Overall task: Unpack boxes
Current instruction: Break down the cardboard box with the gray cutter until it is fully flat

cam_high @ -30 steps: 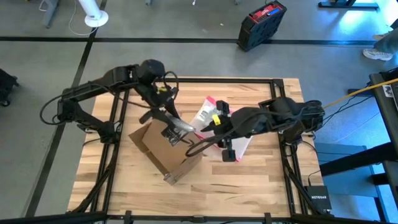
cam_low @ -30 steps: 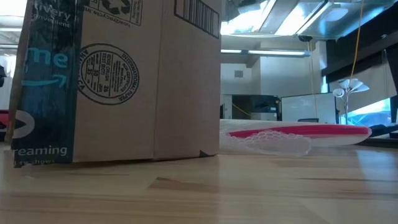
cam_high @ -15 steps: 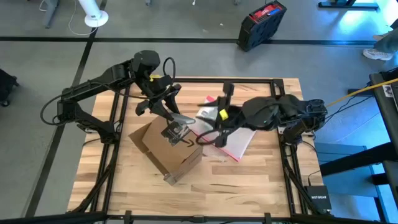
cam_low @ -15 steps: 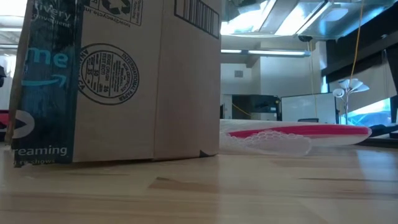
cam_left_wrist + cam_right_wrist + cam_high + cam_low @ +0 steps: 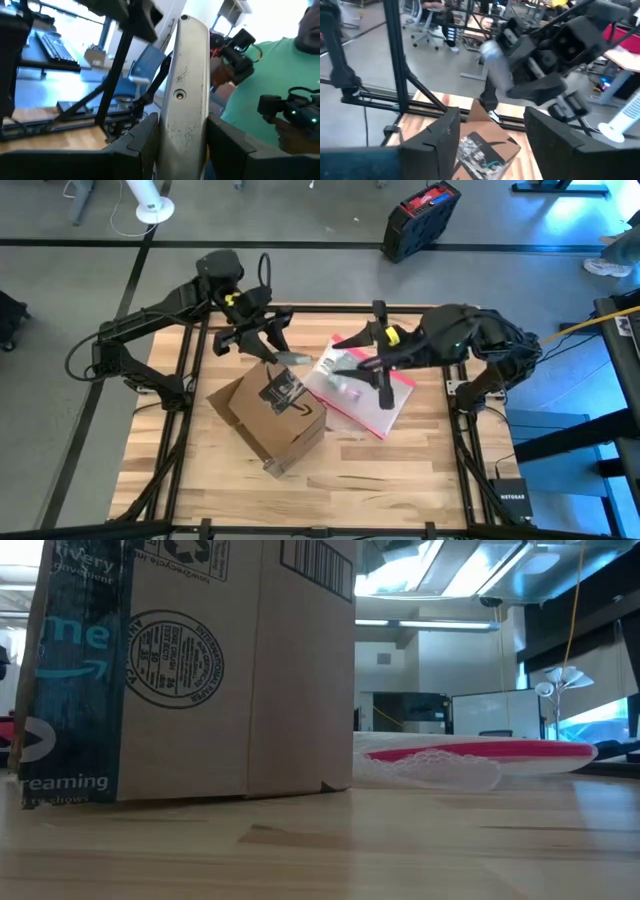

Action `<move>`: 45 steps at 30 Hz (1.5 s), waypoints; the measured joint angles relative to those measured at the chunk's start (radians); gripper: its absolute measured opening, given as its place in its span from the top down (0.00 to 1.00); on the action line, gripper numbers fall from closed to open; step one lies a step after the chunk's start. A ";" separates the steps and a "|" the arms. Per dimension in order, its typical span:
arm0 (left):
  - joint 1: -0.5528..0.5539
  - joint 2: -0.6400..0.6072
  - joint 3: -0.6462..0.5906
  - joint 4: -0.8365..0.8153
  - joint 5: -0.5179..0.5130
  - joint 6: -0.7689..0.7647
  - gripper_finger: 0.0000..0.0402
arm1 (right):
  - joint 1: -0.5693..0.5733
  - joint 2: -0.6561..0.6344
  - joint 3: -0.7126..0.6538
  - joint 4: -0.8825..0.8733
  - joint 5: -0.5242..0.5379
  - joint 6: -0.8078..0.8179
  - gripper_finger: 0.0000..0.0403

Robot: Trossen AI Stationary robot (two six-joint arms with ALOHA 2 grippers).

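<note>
The cardboard box (image 5: 262, 418) stands on the table (image 5: 200, 485), left of centre in the high view. It is turned at an angle to the table edges. A black printed tape strip (image 5: 281, 393) runs over its top. In the low view the box fills the left part, w/ the tape strip down its left edge and a round stamp beside the strip.

Left tool (image 5: 182, 137): closed on a silver metal piece (image 5: 182, 75), gripped between both fingers. From above, this tool is held over the far-right edge of the box, the metal piece pointing toward the pouch. I cannot tell if the metal touches the box.

Right tool (image 5: 492, 131): open, fingers apart, nothing between them. It is above a clear plastic pouch (image 5: 372, 402) w/ a pink-red edge, which lies flat on the table just right of the box. I cannot tell if pouch and box touch.

Right wrist view: the box w/ its tape is seen between the fingers, and the left arm is over it.

A black and red case (image 5: 420, 220) is on the floor beyond the table. In the left wrist view a person in a green shirt (image 5: 265, 80) is in the room behind.
</note>
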 joint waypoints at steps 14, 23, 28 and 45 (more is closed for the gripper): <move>-0.035 0.052 0.000 0.283 0.045 -0.264 0.66 | -0.082 0.022 -0.013 0.195 -0.167 -0.081 0.41; -0.033 0.063 0.000 0.380 0.036 -0.295 0.66 | -0.136 0.066 -0.013 0.312 -0.365 -0.090 0.41; -0.018 0.063 0.000 0.398 0.034 -0.303 0.66 | -0.147 0.091 -0.013 0.347 -0.390 -0.105 0.41; -0.004 0.084 0.000 0.394 0.041 -0.308 0.66 | -0.179 0.153 -0.013 0.390 -0.456 -0.099 0.41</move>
